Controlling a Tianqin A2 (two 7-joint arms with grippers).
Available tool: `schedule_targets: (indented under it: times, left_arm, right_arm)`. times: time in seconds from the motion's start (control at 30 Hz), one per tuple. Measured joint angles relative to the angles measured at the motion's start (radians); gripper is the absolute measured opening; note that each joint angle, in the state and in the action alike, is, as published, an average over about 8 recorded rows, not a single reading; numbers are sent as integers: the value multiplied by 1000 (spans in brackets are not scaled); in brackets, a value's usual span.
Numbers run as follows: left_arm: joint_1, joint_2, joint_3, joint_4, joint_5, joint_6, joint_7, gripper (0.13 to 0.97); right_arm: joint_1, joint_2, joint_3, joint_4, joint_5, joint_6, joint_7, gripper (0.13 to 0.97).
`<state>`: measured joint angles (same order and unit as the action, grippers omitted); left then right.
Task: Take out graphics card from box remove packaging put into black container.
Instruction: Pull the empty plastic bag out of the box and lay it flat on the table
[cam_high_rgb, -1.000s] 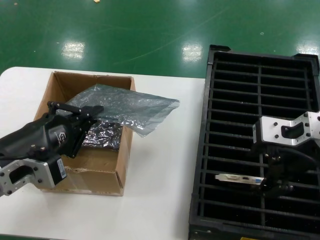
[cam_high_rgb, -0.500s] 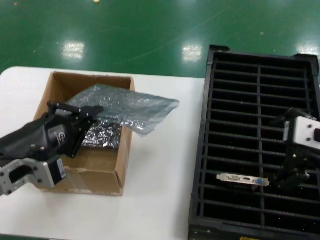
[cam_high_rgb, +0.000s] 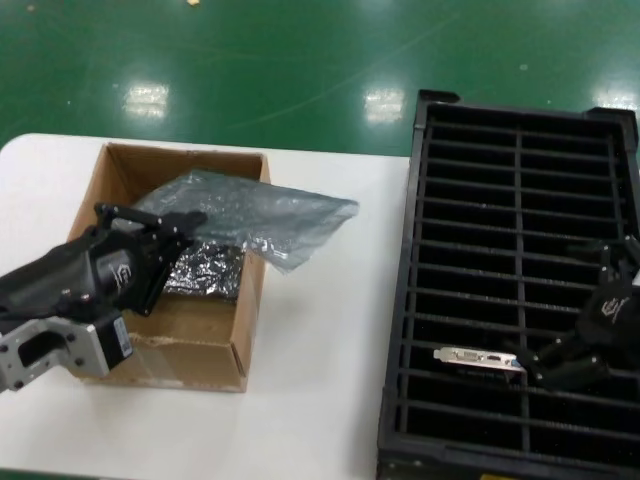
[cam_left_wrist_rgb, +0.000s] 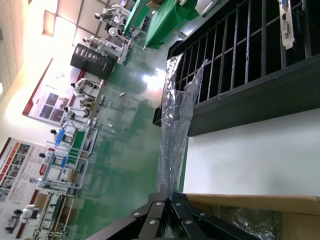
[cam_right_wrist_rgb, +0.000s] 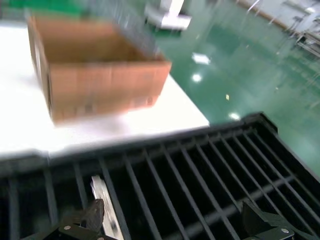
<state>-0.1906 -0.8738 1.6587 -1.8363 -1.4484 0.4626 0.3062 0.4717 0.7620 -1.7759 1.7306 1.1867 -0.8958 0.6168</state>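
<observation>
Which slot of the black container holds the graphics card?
The third slot from the near end in the left column of the black container, where the graphics card shows its silver bracket beside the open right tool; the others are empty.

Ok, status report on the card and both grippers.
Left gripper shut on packaging over box. Right gripper open. Graphics card slotted in black container.

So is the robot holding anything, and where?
The left gripper pinches the packaging by its edge over the box. The right gripper holds nothing.
</observation>
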Motion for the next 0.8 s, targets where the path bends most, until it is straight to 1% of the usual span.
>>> schedule_targets:
  times: [0.1, 0.27, 0.37, 0.47, 0.57, 0.67, 0.73, 0.8]
  left_arm:
    - [0, 0, 0, 0, 0, 0, 0, 140]
    - [0, 0, 0, 0, 0, 0, 0, 140]
    - [0, 0, 0, 0, 0, 0, 0, 140]
    - [-2, 1, 0, -1, 6, 3, -13, 140]
    - [-11, 13, -3, -4, 24, 24, -77, 140]
    - [-32, 48, -21, -8, 41, 78, -187, 140]
    - [-52, 73, -34, -8, 29, 119, -273, 140]
    - [-78, 97, -42, 1, -13, 159, -358, 140]
  right_arm:
    - [-36, -37, 95, -31, 131, -31, -26, 936]
    - [-61, -96, 234, -129, 334, -125, -54, 951]
    - [-67, -105, 271, -176, 403, -154, -60, 962]
    - [-72, -105, 283, -196, 427, -161, -64, 966]
    - [-72, -104, 285, -199, 430, -162, -64, 966]
    - [-72, -104, 285, -199, 430, -162, -64, 966]
    - [-72, -104, 285, -198, 430, -162, -64, 966]
    - [-72, -104, 285, -198, 430, -162, -64, 966]
